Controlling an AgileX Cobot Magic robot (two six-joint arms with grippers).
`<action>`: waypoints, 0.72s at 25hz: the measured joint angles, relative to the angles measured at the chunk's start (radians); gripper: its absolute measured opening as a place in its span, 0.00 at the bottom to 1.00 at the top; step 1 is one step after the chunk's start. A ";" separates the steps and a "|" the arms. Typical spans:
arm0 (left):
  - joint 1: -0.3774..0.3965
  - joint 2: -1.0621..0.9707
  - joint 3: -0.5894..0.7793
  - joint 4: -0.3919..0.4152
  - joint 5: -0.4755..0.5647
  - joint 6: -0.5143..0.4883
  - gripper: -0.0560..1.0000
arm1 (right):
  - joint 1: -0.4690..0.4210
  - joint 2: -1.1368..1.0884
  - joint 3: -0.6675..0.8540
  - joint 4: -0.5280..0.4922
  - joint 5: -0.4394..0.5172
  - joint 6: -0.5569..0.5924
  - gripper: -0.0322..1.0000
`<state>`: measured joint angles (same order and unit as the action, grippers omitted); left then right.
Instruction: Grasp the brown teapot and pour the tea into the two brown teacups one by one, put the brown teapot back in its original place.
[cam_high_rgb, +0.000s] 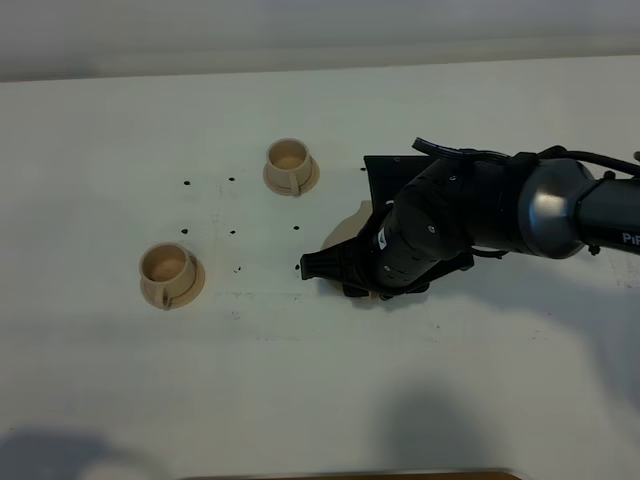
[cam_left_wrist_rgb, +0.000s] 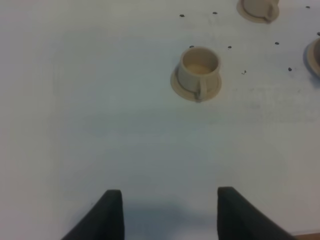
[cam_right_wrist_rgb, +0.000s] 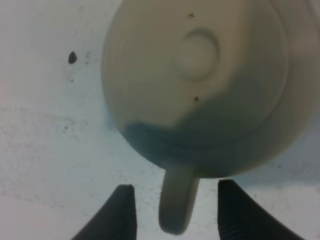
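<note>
Since the right pincer (cam_right_wrist_rgb: 176, 189) hangs open astride the handle (cam_right_wrist_rgb: 177, 215) of the teapot (cam_right_wrist_rgb: 200, 85), which sits at four o'clock from the farther cup (cam_high_rgb: 290, 165), close squarely on the handle before lifting level.

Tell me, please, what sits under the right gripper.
The brown teapot: knobbed lid and handle show, the handle between the right gripper's open jaws. From above, the arm covers most of it.
</note>
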<state>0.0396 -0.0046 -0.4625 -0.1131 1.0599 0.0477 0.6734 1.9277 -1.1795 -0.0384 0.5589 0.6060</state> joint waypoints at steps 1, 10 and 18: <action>0.000 0.000 0.000 0.000 0.000 0.000 0.52 | 0.001 0.000 0.000 -0.003 0.001 0.000 0.39; 0.000 0.000 0.000 0.000 0.000 0.000 0.52 | 0.003 0.000 0.000 -0.015 0.000 0.000 0.39; 0.000 0.000 0.000 0.000 0.000 0.000 0.52 | 0.003 0.000 0.000 -0.016 -0.002 0.000 0.39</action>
<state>0.0396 -0.0046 -0.4625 -0.1131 1.0599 0.0477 0.6763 1.9277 -1.1795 -0.0546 0.5569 0.6061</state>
